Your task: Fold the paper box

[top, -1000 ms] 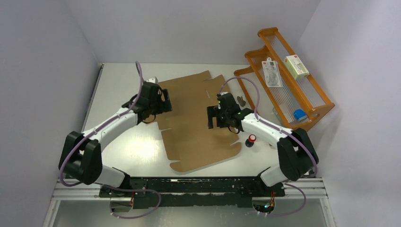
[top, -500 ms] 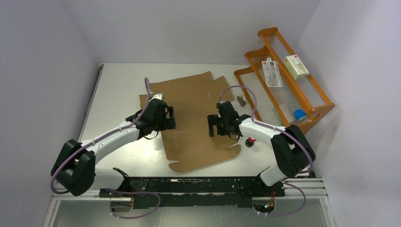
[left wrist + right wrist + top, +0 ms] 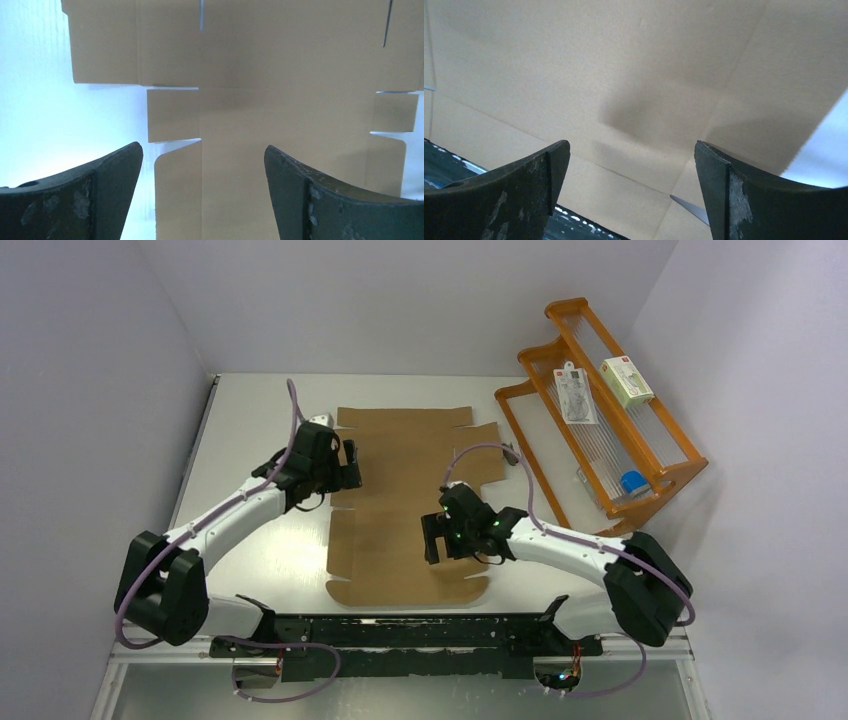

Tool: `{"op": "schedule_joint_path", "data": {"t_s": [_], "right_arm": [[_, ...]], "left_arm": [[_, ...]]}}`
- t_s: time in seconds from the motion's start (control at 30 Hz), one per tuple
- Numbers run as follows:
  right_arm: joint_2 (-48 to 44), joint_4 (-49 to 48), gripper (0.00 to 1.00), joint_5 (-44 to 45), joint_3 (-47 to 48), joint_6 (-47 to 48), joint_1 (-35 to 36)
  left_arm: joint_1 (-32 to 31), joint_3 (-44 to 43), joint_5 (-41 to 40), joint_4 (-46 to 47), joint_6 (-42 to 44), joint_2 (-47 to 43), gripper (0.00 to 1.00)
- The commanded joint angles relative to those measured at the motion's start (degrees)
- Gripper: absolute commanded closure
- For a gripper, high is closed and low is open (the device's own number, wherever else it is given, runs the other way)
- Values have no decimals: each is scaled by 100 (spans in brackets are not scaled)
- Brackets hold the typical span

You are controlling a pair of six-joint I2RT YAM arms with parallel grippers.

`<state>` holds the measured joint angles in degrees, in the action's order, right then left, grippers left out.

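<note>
Nearest me, my right gripper hangs wide open over the 5 o'clock part of the paper box, a flat sheet on the table. I judge it light, stiff and probably slippery, so I'd pinch a side flap's edge. At 10 o'clock my left gripper gapes wide, empty.

The paper box is coloured plain brown, with no print. The worktop is seen as shiny white. At two o'clock, an orange rack is seen, with a white-and-green carton and a small blue thing in it. The left pincer and the right pincer are coloured black, with pale scuffs.
</note>
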<state>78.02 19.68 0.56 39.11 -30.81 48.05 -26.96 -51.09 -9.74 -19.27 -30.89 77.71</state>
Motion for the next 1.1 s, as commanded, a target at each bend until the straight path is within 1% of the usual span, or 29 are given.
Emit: {"op": "schedule_joint_path", "data": {"t_s": [0.0, 0.07, 0.13, 0.3, 0.37, 0.5, 0.63, 0.7, 0.8, 0.93, 1.07], "right_arm": [[-376, 351, 0, 429, 580, 210, -139], [-340, 466, 0, 424, 987, 515, -449], [-279, 467, 0, 210, 1303, 757, -928], [-104, -120, 0, -495, 1755, 1081, -2019], [52, -366, 0, -604, 1945, 1105, -2319], [463, -852, 0, -1053, 2326, 1018, -2858], [988, -1254, 0, -1229, 2646, 1051, -3063], [1276, -1365, 0, -1349, 2696, 1062, -3066], [1748, -1613, 0, -1556, 2620, 905, -3067], [2258, -1680, 0, -1707, 2629, 840, -3057], [2514, -1742, 0, -1716, 2447, 784, -3026]], "left_arm": [[400, -461, 678, -127, 364, 11, 4], [609, -610, 957, -126, 394, 68, 4], [765, -715, 1168, -54, 409, 133, 4], [1139, -1133, 1507, -40, 540, 551, 4], [1229, -1197, 1574, 166, 547, 710, 3], [1544, -1376, 2082, 606, 506, 1137, 4], [1632, -1754, 2229, 798, 701, 1672, 5], [1633, -1899, 2476, 806, 737, 2004, 8], [1624, -1844, 2907, 1216, 611, 2432, 11], [1624, -1925, 2980, 1241, 593, 2917, 12], [1617, -1826, 2896, 1311, 510, 3111, 13]]}}
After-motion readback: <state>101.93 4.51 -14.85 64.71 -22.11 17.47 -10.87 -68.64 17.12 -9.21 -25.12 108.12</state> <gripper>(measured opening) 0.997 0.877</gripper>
